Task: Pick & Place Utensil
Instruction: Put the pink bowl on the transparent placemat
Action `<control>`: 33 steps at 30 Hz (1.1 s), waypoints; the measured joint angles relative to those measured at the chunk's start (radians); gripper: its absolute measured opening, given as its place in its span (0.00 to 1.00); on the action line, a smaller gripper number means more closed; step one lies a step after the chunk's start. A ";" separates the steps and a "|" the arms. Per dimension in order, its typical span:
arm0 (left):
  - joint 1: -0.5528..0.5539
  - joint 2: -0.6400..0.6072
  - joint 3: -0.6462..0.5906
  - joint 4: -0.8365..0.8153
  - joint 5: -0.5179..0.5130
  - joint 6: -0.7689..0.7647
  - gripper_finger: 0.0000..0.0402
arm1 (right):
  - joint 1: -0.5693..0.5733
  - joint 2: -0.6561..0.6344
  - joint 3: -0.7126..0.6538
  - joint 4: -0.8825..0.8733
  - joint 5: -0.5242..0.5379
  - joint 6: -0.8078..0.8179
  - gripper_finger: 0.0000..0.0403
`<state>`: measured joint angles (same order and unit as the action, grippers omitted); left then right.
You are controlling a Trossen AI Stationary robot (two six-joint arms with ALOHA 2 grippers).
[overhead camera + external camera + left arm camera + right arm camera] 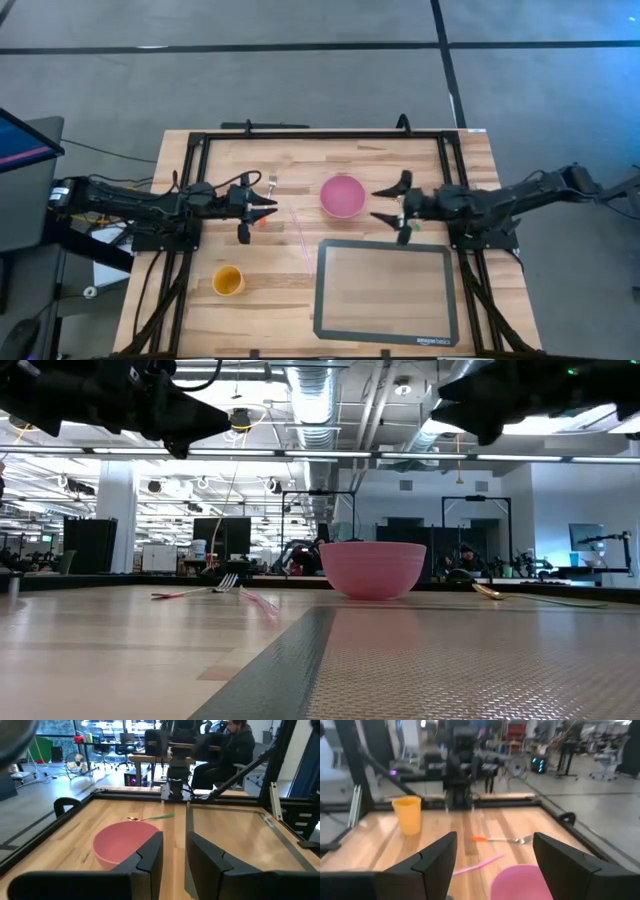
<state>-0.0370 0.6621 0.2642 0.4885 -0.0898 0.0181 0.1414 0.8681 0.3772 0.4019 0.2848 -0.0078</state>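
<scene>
Orange-handled metal fork [268, 203] lying on the wooden bench [250, 160], just beside the left claw [264, 211], narrowly parted and empty; long axis lying roughly crosswise to that arm's front. Right claw [378, 203] spread wide by round pink plastic bowl [342, 196], farther off.

Both arms reach inward over the worktop, facing each other. The left gripper [262, 213] hovers with jaws narrowly parted. The right gripper [385, 204] hovers with jaws spread wide, holding nothing.
</scene>
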 joint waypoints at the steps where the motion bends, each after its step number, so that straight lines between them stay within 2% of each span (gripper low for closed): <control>1: 0.000 0.000 0.000 0.000 0.000 0.000 0.21 | 0.003 0.037 0.020 -0.001 0.001 0.000 0.63; 12: 0.000 0.000 0.000 0.000 0.000 0.003 0.22 | -0.029 0.385 0.206 -0.092 0.002 0.008 0.63; 16: 0.000 0.000 0.000 0.001 0.000 0.003 0.26 | -0.053 0.478 0.255 -0.152 0.001 0.033 0.63; 25: 0.000 0.001 -0.001 0.003 0.000 0.007 0.43 | -0.078 0.627 0.313 -0.171 0.000 0.034 0.63; 33: 0.000 0.002 -0.001 0.002 0.000 0.004 0.45 | -0.092 0.698 0.336 -0.172 -0.059 0.030 0.63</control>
<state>-0.0372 0.6640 0.2630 0.4909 -0.0896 0.0223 0.0498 1.5666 0.7134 0.2300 0.2254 0.0223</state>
